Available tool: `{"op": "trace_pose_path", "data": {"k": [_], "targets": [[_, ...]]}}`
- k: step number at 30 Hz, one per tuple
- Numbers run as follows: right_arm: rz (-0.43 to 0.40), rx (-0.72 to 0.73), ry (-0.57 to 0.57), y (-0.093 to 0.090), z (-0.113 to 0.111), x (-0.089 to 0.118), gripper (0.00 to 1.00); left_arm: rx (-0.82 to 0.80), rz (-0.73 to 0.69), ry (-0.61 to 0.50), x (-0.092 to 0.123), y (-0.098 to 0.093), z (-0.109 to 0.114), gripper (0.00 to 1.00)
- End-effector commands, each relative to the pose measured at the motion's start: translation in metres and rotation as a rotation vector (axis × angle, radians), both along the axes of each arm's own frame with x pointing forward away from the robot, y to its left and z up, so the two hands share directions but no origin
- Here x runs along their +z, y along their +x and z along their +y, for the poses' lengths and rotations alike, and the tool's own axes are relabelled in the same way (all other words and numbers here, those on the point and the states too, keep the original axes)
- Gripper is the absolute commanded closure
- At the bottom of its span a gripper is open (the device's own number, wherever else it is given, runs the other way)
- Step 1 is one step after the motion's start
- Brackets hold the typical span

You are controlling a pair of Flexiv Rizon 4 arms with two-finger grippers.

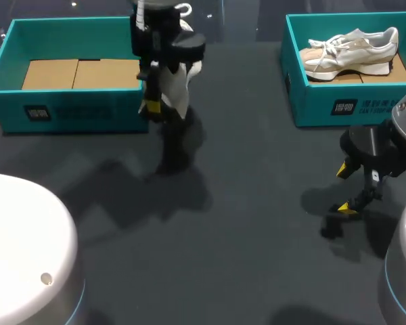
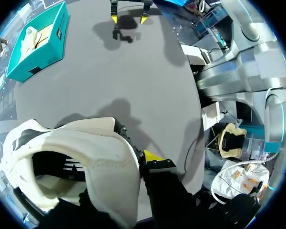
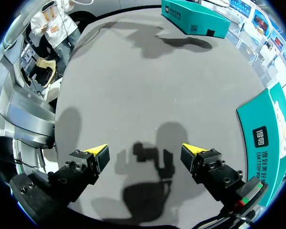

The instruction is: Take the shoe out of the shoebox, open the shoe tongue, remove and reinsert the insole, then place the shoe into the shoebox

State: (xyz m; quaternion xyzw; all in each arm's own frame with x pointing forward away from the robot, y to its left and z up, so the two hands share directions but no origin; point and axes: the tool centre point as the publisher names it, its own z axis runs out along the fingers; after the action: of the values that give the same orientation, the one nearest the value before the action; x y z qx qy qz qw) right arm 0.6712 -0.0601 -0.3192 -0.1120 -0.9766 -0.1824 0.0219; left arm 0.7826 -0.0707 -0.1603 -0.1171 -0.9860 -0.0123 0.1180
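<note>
- The left pincer (image 1: 154,105) is clamped on a white fabric sneaker (image 2: 100,143). One yellow-tipped finger (image 2: 153,156) presses the outside of the collar, and the shoe hides the other finger.
- The sneaker hangs from that pincer, lifted clear of the dark grey desk (image 1: 243,223), where its shadow falls just beneath.
- Right beside the left pincer sits an open teal cardboard shoebox (image 1: 74,112), with brown cardboard showing inside.
- The right pincer (image 3: 145,153) hovers low over the desk, its fingers spread apart with nothing between them.
- Near the right pincer, off to one side, stands a second teal shoebox (image 1: 352,105). A white-and-beige lace-up trainer (image 1: 352,47) lies in it.
- From where I stand, the two pincers are well apart, with bare desk between them.
</note>
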Motion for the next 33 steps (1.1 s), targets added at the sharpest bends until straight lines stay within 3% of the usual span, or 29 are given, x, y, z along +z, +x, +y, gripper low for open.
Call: {"op": "trace_pose_path", "data": {"k": [1, 8, 21, 33], "targets": [[-0.001, -0.001, -0.001, -0.001, 0.0, 0.0, 0.0, 0.005, 0.027, -0.036, 0.019, 0.036, 0.048, 1.0], [-0.001, -0.001, -0.001, -0.001, 0.0, 0.0, 0.0, 0.017, 0.009, -0.031, 0.029, 0.086, 0.093, 1.0], [-0.001, -0.001, -0.001, -0.001, 0.0, 0.0, 0.0, 0.114, 0.01, -0.038, 0.025, 0.149, 0.172, 1.0], [-0.001, -0.001, -0.001, -0.001, 0.0, 0.0, 0.0, -0.002, -0.028, -0.048, 0.022, 0.198, 0.26, 1.0]]}}
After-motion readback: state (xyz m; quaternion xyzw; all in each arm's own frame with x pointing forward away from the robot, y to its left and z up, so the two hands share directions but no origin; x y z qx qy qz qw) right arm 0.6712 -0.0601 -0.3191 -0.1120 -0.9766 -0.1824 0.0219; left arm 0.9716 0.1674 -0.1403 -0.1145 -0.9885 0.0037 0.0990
